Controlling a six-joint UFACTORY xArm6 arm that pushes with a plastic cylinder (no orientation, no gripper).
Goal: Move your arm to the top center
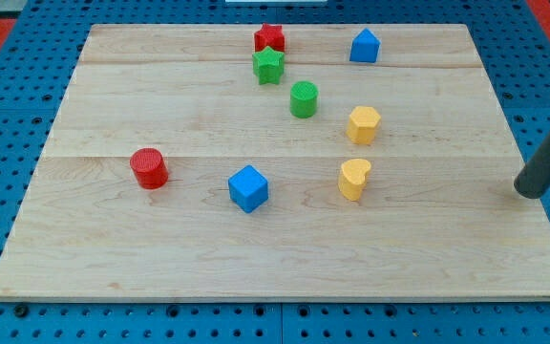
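My tip [530,191] rests on the wooden board [160,248] near its right edge, well to the right of the yellow heart block [354,179]. The dark rod slants up to the view's right. Near the top centre stand a red star block [269,38] and, just below it, a green star block [268,65]. A green cylinder [304,99] stands below and right of them. All blocks are far from my tip.
A blue triangle block [365,46] stands at the top right. A yellow hexagon block [363,124], a blue cube [248,187] and a red cylinder [148,168] stand lower down. A blue pegboard [8,143] surrounds the board.
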